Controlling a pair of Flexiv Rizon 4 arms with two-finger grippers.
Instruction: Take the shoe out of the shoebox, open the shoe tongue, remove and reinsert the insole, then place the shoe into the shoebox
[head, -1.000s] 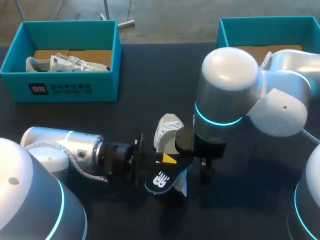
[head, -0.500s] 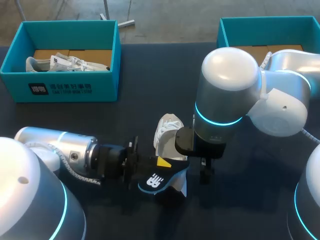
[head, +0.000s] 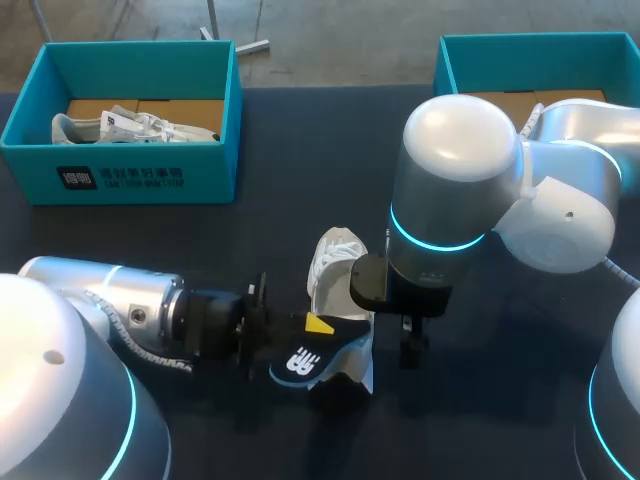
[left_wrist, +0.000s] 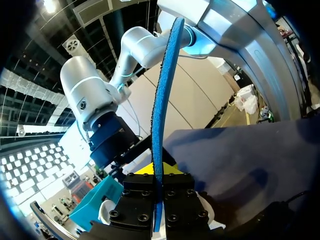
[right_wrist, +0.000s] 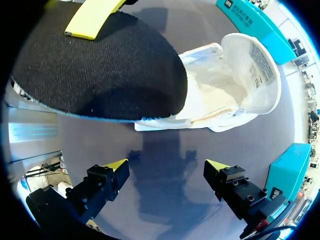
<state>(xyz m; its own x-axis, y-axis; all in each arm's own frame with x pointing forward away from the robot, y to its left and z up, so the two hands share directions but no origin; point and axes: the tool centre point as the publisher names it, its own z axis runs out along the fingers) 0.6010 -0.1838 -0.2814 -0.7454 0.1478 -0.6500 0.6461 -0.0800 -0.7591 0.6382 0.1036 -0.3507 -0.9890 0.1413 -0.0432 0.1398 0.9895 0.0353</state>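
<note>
A white shoe (head: 335, 262) lies on the dark table at mid-table, its tongue folded open (right_wrist: 250, 65). My left gripper (left_wrist: 157, 172) is shut on the heel end of the insole (head: 310, 362), which is black with a blue edge and a white logo. It holds the insole above the near part of the shoe. In the left wrist view the insole (left_wrist: 160, 95) stands edge-on between the fingers. My right gripper (right_wrist: 166, 167) hangs open above the table beside the shoe (right_wrist: 225, 95), with the insole (right_wrist: 100, 70) ahead of it. My right arm (head: 460, 190) hides part of the shoe.
A teal shoebox (head: 125, 180) at the back left holds another white shoe (head: 130, 125). A second teal shoebox (head: 540, 55) stands at the back right, partly behind my right arm. Bare table lies between the boxes and along the front.
My left arm has drawn back to the left, carrying the insole a little away from the shoe and toward the front edge. The right arm and the shoe have stayed put.
</note>
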